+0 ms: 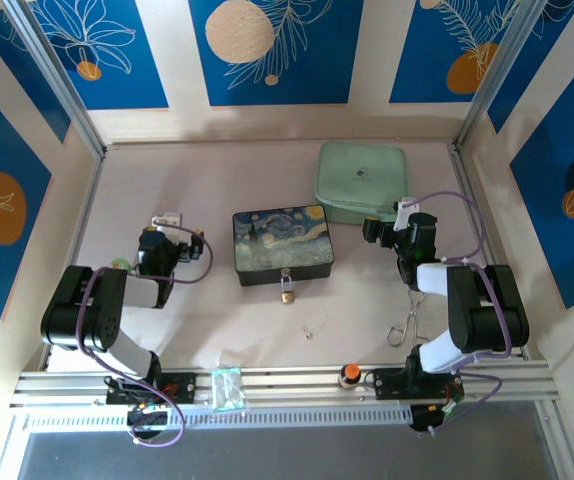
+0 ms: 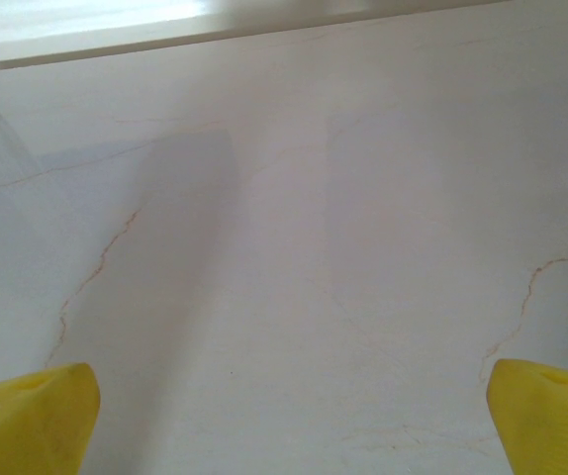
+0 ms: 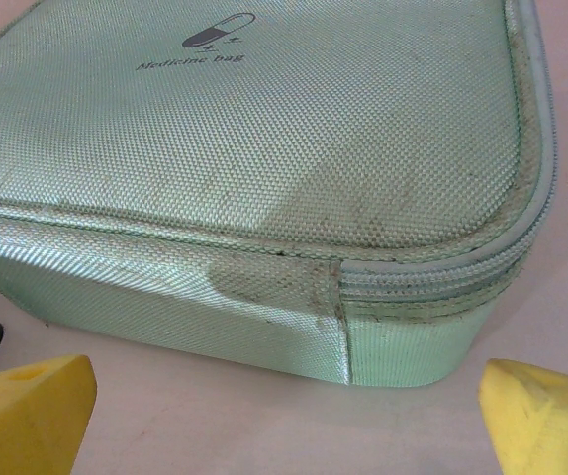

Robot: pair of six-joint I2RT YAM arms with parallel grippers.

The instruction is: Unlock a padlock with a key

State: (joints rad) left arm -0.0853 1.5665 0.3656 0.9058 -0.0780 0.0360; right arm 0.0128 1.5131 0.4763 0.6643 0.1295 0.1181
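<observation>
Bare desk [image 1: 207, 310] lies open at six o'clock of the painted box [image 1: 282, 243], around the padlock [image 1: 287, 294]. The green bag [image 1: 362, 180] blocks the right claw [image 3: 284, 411] at twelve o'clock; a ring-handled metal tool lies at the box's four.

"Medicine bag" on green pouch [image 3: 294, 139]

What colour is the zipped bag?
The bag is pale mint green, clearest in the right wrist view.
</observation>
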